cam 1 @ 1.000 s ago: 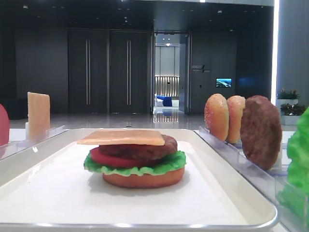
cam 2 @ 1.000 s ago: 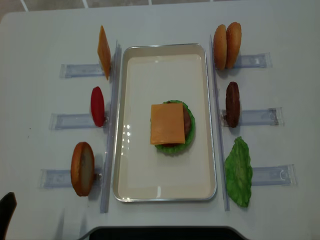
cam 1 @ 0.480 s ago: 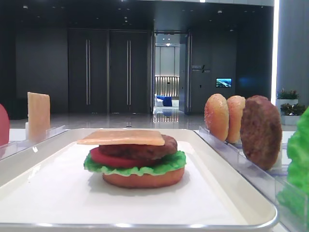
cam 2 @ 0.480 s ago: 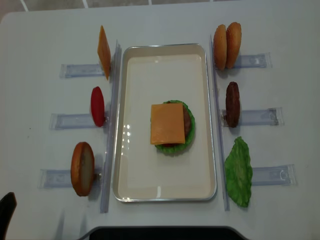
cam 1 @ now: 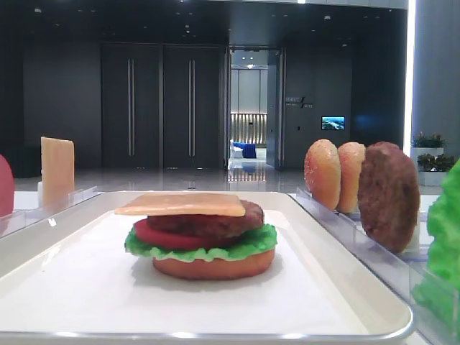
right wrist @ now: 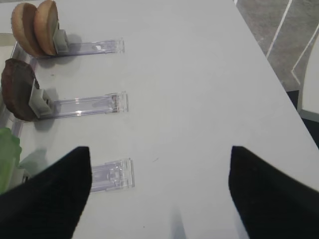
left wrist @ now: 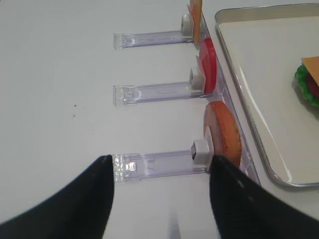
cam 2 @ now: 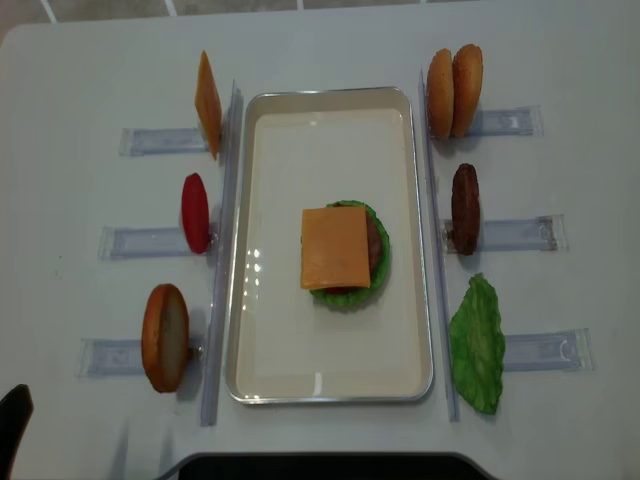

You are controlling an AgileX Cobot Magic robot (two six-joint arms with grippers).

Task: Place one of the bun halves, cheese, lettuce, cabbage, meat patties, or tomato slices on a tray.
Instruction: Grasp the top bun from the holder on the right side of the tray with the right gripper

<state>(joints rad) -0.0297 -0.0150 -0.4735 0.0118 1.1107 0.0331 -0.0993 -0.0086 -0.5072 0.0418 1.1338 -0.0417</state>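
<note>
On the white tray [cam 2: 330, 130] stands a stack of bottom bun, lettuce, tomato and patty, topped by a cheese slice [cam 2: 334, 247]. Two domed bun tops [cam 2: 440, 93] [cam 2: 467, 90] stand on edge in the far right rack, with a meat patty [cam 2: 464, 208] and a lettuce leaf [cam 2: 477, 343] nearer. Left racks hold cheese [cam 2: 207, 103], a tomato slice [cam 2: 195, 212] and a flat bun [cam 2: 165, 336]. My left gripper [left wrist: 160, 164] is open over the table, just short of the flat bun's rack [left wrist: 154, 164]. My right gripper [right wrist: 159, 154] is open over bare table right of the lettuce [right wrist: 7, 154].
Clear slotted racks [cam 2: 520, 235] line both long sides of the tray. A dark piece of the left arm [cam 2: 10, 425] shows at the table's near left corner. The table's right edge [right wrist: 269, 64] drops to the floor.
</note>
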